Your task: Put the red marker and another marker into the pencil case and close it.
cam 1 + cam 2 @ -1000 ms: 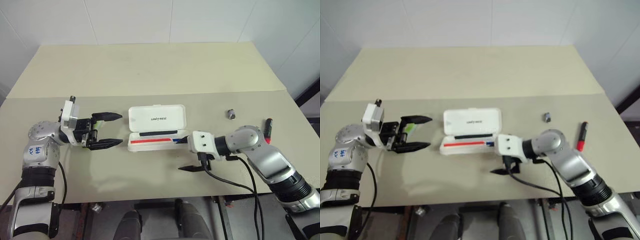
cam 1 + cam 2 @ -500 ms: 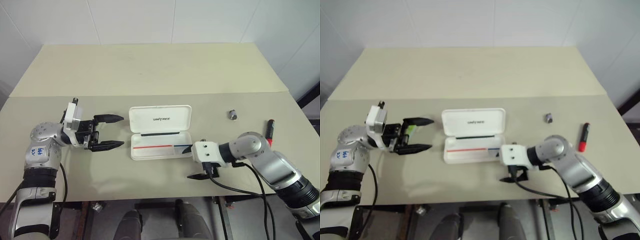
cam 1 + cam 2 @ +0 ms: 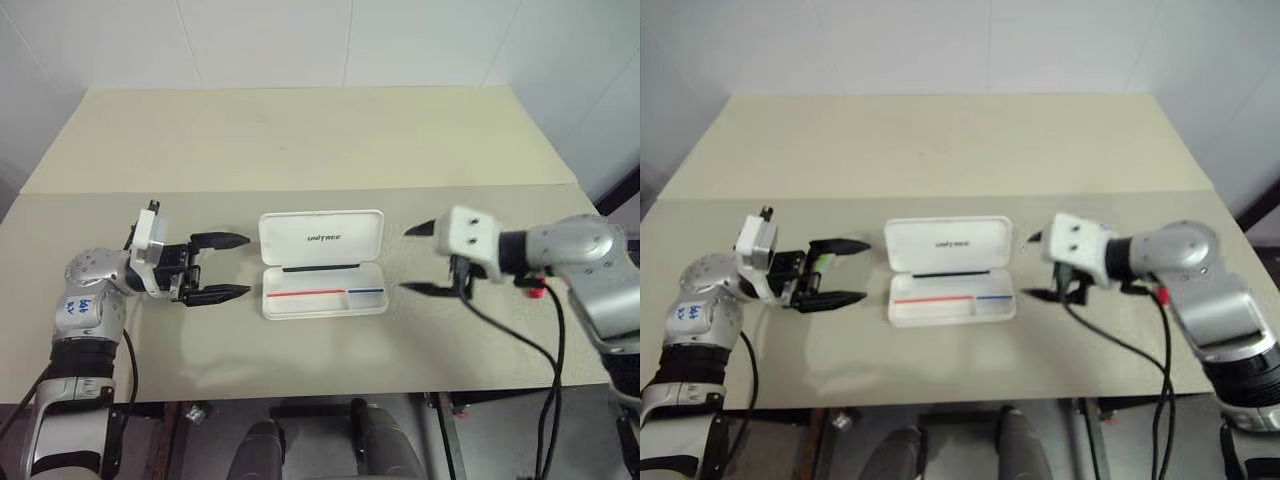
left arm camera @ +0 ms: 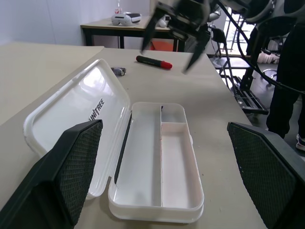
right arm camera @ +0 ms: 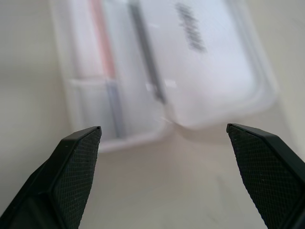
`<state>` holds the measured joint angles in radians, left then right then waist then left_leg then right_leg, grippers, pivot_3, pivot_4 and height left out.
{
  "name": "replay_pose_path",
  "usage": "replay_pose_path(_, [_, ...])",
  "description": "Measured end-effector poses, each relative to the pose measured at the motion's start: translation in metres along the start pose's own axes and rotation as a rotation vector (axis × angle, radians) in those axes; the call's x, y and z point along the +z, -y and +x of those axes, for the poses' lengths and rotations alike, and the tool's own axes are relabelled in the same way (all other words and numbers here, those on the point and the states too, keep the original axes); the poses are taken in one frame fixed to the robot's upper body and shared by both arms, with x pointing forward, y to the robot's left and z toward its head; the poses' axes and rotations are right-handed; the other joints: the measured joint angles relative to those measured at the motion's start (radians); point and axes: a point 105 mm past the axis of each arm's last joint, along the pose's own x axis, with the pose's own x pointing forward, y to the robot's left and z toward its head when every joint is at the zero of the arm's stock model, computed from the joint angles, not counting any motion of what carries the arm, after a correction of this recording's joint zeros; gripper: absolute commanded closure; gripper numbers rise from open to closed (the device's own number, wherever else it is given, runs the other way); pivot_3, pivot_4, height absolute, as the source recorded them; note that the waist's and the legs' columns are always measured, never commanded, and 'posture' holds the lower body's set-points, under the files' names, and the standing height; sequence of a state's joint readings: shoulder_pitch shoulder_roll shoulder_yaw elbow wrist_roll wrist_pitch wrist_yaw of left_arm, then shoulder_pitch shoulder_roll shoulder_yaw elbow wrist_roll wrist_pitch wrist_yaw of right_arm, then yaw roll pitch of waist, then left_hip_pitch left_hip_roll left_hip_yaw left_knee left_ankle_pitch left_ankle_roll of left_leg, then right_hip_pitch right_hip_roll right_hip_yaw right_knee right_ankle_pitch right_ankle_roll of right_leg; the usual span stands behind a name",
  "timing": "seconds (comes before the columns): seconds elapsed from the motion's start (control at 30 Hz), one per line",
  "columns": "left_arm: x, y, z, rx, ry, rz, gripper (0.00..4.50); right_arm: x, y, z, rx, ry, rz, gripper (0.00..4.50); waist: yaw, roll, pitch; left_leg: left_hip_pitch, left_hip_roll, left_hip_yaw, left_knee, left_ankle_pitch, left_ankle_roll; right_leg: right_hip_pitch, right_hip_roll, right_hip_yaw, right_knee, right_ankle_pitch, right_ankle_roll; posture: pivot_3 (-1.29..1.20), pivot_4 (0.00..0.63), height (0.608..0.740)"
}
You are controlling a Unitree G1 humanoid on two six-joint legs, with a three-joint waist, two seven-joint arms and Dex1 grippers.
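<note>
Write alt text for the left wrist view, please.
An open white pencil case lies empty on a beige table, framed by the left gripper's wide-open black fingers. Beyond it lie the red marker and the open right gripper.

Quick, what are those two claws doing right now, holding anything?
Left claw: open, holding nothing.
Right claw: open, holding nothing.

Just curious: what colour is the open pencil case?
White, clearest in the left wrist view: pencil case.
</note>
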<state>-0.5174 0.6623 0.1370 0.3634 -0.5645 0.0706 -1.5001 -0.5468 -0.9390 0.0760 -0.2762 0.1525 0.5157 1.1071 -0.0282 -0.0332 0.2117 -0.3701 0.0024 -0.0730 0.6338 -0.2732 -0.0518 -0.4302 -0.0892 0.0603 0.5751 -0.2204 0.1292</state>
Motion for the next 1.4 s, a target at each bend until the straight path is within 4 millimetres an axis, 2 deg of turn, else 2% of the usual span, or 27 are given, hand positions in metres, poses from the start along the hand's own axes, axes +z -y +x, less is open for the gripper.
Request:
replay_pose_path(0.17, [0.0, 0.0, 0.0, 0.0, 0.002, 0.0, 0.0, -0.043, 0.038, -0.021, -0.237, -0.141, 0.203, 0.04, 0.001, 0.0, 0.0, 0.0, 0.0, 0.0, -0.001, 0.0, 0.0, 0.0, 0.0, 0.0, 0.0, 0.0, 0.0, 0.0, 0.15, 0.74])
replay_pose_path(0.3, [-0.005, 0.004, -0.002, 0.003, -0.002, -0.014, 0.0, -0.072, 0.059, -0.044, -0.463, -0.212, 0.381, 0.04, -0.002, 0.001, 0.0, 0.0, 0.0, 0.0, -0.002, 0.0, 0.0, -0.001, 0.0, 0.0, 0.0, 0.0, 0.0, 0.0, 0.15, 0.74])
replay_pose_path(0.43, [-0.006, 0.008, -0.002, -0.001, -0.006, -0.012, 0.0, -0.089, 0.065, -0.062, -0.634, -0.227, 0.495, 0.04, -0.001, 0.001, 0.0, 0.0, 0.0, 0.0, -0.002, 0.0, 0.0, -0.001, 0.0, 0.0, 0.0, 0.0, 0.0, 0.0, 0.15, 0.74])
replay_pose_path(0.6, [-0.008, 0.009, 0.0, -0.003, 0.006, -0.018, 0.0, -0.142, 0.062, -0.085, -0.845, -0.394, 0.713, 0.04, 0.0, 0.001, 0.0, 0.0, -0.001, 0.001, 0.0, 0.0, 0.0, 0.0, -0.001, 0.001, -0.001, -0.001, -0.002, 0.0, 0.15, 0.74])
replay_pose_path(0.7, [-0.008, 0.009, 0.002, -0.005, 0.015, -0.019, 0.0, -0.158, 0.055, -0.083, -0.893, -0.432, 0.839, 0.04, -0.002, 0.001, 0.0, 0.0, -0.001, 0.001, -0.001, 0.0, 0.001, 0.0, -0.001, 0.001, 0.0, -0.001, -0.002, 0.0, 0.15, 0.74])
replay_pose_path(1.0, [-0.009, 0.009, 0.004, -0.008, 0.02, -0.021, 0.0, -0.17, 0.046, -0.067, -0.898, -0.373, 1.059, 0.04, -0.004, 0.002, 0.001, 0.0, -0.001, 0.001, -0.001, 0.001, 0.001, 0.0, 0.0, 0.001, 0.0, 0.001, 0.002, 0.0, 0.15, 0.74])
replay_pose_path(1.17, [-0.009, 0.009, 0.004, -0.008, 0.02, -0.021, 0.0, -0.182, 0.039, -0.061, -0.887, -0.403, 1.132, 0.04, -0.003, 0.002, 0.001, 0.001, -0.001, 0.001, -0.001, 0.001, 0.001, 0.0, 0.0, 0.001, 0.0, 0.002, 0.003, 0.0, 0.15, 0.74])
replay_pose_path(1.27, [-0.009, 0.009, 0.004, -0.008, 0.02, -0.02, 0.0, -0.185, 0.042, -0.061, -0.903, -0.414, 1.151, 0.64, -0.004, 0.002, 0.001, 0.001, -0.001, 0.001, -0.001, 0.001, 0.001, 0.001, 0.0, 0.001, 0.0, 0.002, 0.003, 0.0, 0.15, 0.74])
replay_pose_path(1.4, [-0.009, 0.009, 0.004, -0.008, 0.02, -0.02, 0.0, -0.185, 0.042, -0.059, -0.907, -0.427, 1.144, 1.93, -0.002, 0.002, 0.001, 0.001, -0.001, 0.001, 0.0, 0.001, 0.001, 0.001, 0.0, 0.001, 0.0, 0.002, 0.003, 0.0, 0.15, 0.74])
